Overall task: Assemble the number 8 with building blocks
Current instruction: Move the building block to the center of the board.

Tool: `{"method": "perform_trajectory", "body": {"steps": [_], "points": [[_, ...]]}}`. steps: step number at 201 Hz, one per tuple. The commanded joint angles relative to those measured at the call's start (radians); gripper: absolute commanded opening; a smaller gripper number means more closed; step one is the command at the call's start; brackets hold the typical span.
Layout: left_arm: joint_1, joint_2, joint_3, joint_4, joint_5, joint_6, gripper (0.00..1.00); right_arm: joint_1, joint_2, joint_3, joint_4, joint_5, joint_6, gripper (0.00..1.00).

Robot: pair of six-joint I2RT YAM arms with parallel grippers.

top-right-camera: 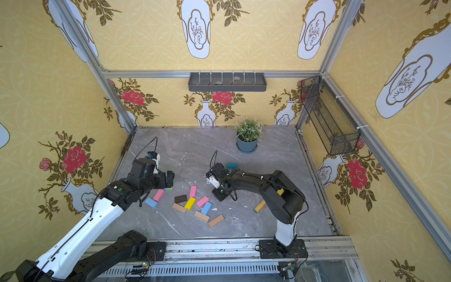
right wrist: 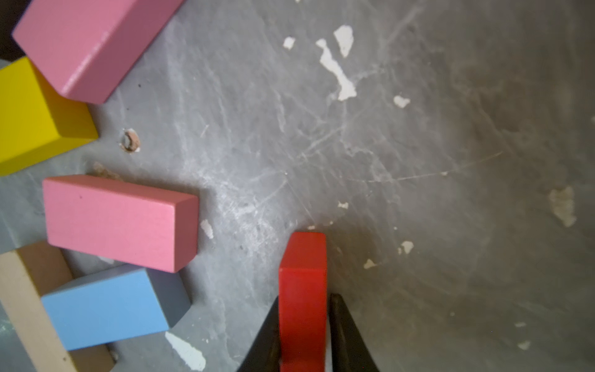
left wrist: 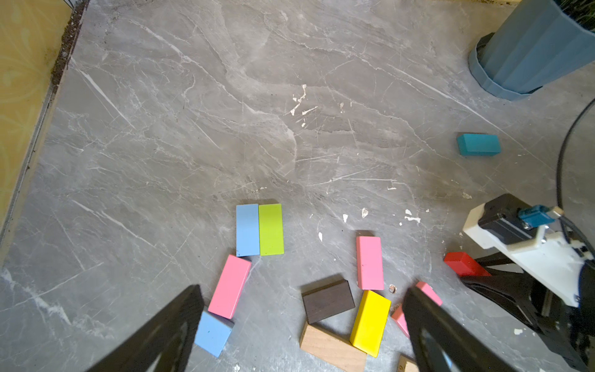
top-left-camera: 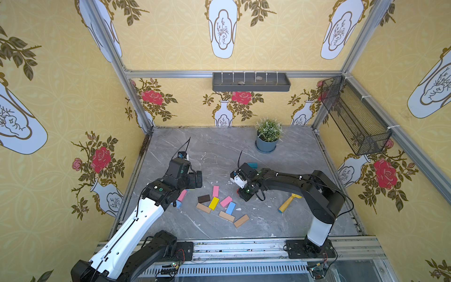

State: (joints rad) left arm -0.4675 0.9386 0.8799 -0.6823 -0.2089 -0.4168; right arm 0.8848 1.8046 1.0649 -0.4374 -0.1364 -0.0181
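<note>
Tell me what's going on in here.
The robot is working with loose building blocks on the grey table. Its right claw is shut on a red block at the edge of the pile. The left claw hovers wide open over the pile, holding nothing. The blocks lie scattered, with no figure 8 laid out yet. A teal block sits apart, toward the plant pot.

— My right tool (right wrist: pixel 304 298) is black, its block (right wrist: pixel 302 257) red. And at the frame's left?
— Two pink blocks (right wrist: pixel 93 42) (right wrist: pixel 119 219), a yellow block (right wrist: pixel 29 116), a light blue block (right wrist: pixel 106 309), a tan block (right wrist: pixel 29 290).
— My tabletop (right wrist: pixel 418 161)?
— Grey, marble-veined, white-flecked.
</note>
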Motion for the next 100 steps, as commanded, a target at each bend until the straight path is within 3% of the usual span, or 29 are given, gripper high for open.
{"method": "perform_trajectory", "body": {"steps": [1,26,100], "points": [[0.001,0.003,-0.005,-0.001,-0.008,0.005,1.00,-0.042,-0.012,-0.011,0.009,-0.047,0.082,0.13],[0.002,0.003,-0.007,-0.003,-0.010,0.005,1.00,-0.115,-0.039,-0.037,0.062,-0.160,0.186,0.00],[0.002,0.002,-0.007,-0.003,-0.006,0.003,1.00,-0.308,-0.081,-0.243,0.407,-0.450,0.604,0.00]]}}
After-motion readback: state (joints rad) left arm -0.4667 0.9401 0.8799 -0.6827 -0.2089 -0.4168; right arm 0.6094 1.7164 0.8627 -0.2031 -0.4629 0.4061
